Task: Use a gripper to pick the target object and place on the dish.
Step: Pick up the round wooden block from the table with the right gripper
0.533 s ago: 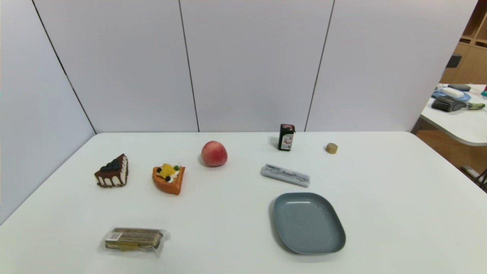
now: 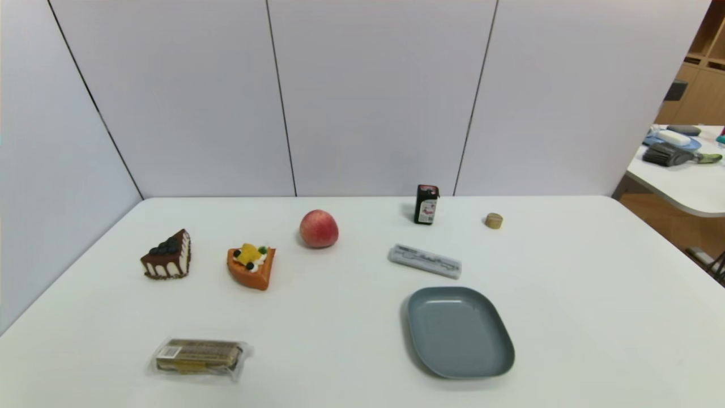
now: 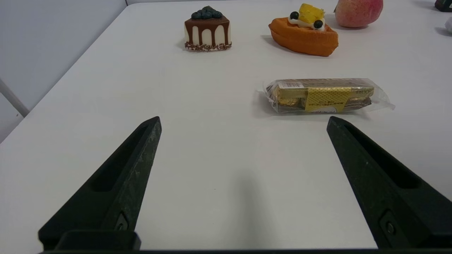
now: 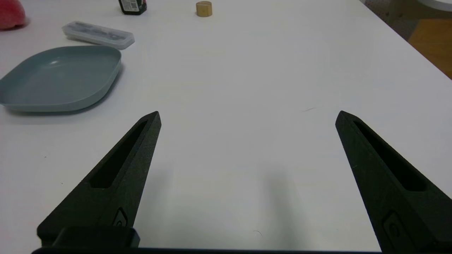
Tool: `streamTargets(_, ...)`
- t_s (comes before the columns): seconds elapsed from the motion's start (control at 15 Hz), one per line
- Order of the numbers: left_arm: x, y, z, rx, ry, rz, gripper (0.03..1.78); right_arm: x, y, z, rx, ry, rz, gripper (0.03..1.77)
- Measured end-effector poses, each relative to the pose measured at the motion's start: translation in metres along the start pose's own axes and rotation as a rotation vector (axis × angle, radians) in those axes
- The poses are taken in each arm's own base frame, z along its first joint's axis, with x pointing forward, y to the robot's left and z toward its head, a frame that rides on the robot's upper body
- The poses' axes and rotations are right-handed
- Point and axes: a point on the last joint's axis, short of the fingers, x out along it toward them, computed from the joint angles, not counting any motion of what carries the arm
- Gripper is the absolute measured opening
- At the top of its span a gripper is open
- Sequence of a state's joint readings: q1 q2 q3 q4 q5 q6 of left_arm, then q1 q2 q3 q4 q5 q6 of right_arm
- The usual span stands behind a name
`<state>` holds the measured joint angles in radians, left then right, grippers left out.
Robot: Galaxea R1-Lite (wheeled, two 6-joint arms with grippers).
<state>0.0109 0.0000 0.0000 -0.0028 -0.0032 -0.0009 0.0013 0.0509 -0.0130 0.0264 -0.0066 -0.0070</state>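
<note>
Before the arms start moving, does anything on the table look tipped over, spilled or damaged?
No, nothing stands out. The dish sits flat and empty, the small wooden cylinder rests near the far edge, and the black carton stands upright. I see no spill.

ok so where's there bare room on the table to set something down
Free: the table right of the dish, and the stretch between the wrapped bar and the dish. Crowded: around the box, flat case and dish; also cake and tart.
</note>
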Motion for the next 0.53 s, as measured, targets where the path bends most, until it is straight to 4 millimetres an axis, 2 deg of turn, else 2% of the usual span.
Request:
streamTargets(0.13, 0.0, 0.0, 0.0, 0.0, 0.0, 0.0, 1.69, 0.001, 0.0, 0.021, -0.023, 0.0, 0.009, 1.71)
streamTargets(0.4, 0.0, 0.0, 0.0, 0.0, 0.0, 0.0, 1.69, 0.007, -0.001, 0.094, -0.073, -0.054, 0.094, 1.71)
streamTargets(0.53, 0.0, 0.0, 0.0, 0.0, 0.0, 0.0, 1.69, 0.018, 0.0, 0.13, -0.088, -0.064, 0.133, 1.71)
